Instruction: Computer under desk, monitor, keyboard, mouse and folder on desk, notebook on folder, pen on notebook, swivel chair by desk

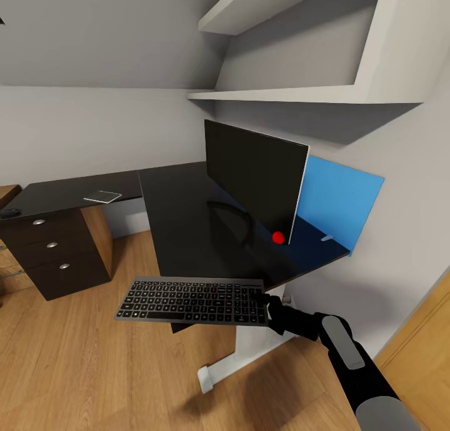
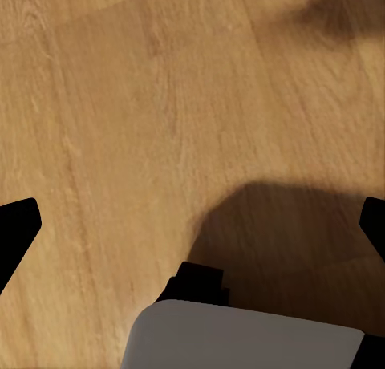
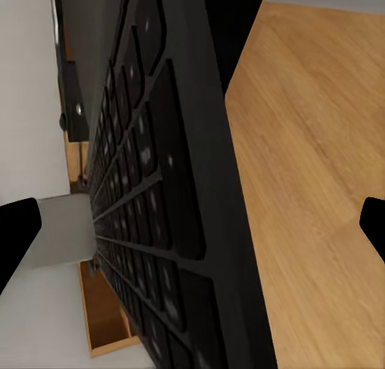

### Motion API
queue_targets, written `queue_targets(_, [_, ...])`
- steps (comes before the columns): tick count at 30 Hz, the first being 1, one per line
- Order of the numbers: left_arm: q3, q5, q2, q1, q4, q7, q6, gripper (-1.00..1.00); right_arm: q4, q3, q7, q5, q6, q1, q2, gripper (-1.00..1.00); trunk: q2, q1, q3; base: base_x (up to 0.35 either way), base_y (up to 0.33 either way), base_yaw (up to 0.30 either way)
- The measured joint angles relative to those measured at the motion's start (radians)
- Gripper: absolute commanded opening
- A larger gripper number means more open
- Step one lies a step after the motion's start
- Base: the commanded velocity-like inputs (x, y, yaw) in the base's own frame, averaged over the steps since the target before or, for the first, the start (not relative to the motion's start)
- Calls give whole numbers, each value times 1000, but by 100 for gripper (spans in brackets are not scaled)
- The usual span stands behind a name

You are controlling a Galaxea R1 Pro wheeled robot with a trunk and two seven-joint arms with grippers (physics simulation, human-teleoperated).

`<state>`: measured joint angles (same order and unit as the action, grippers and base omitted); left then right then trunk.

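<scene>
My right gripper [image 1: 270,308] is open at the right end of the slim black keyboard [image 1: 190,301]. The keyboard is level in the air just in front of the black desk's [image 1: 181,231] near edge. The right wrist view looks along the keyboard's key rows [image 3: 152,200], above the wood floor. The black monitor [image 1: 253,178] stands on the desk on its ring stand, red dot at its lower corner. A flat grey-white notebook [image 1: 103,197] lies on the desk's left wing, a small black mouse [image 1: 9,212] at its far left end. My left gripper [image 2: 192,225] is open over bare floor.
A bright-blue flat panel [image 1: 340,200] leans on the wall behind the monitor. White shelves [image 1: 294,95] hang above it. The black drawer unit [image 1: 53,250] with silver knobs stands under the left wing. A white desk leg [image 1: 232,356] is below the keyboard, a wooden panel [image 1: 422,350] at right.
</scene>
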<state>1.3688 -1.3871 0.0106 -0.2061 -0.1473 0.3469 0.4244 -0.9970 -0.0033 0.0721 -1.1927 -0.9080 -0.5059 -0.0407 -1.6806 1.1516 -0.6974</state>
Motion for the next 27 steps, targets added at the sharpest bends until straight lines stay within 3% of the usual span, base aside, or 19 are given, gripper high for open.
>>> queue_targets(7, [0, 0, 0, 0, 0, 0, 0, 100, 0, 0, 8, 1, 0, 0, 0, 100, 0, 0, 0, 0, 0, 0])
queue_targets(8, [0, 0, 0, 0, 0, 0, 0, 100, 0, 1, 8, 1, 0, 0, 0, -100, 0, 0, 0, 0, 0, 0])
queue_targets(14, [0, 0, 0, 0, 0, 0, 0, 100, -1, -1, 11, -20, 0, 0, 0, -100, 0, 0, 0, 0, 0, 0])
queue_targets(23, [1, 0, 0, 0, 0, 0, 1, 100, -1, -1, 10, -10, 0, 0, 0, -100, 0, 0, 0, 0, 0, 0])
queue_targets(27, [0, 0, 0, 0, 0, 0, 0, 100, -2, 2, 9, -1, 1, 0, 3, -100, 28, -15, 12, 0, 0, 0])
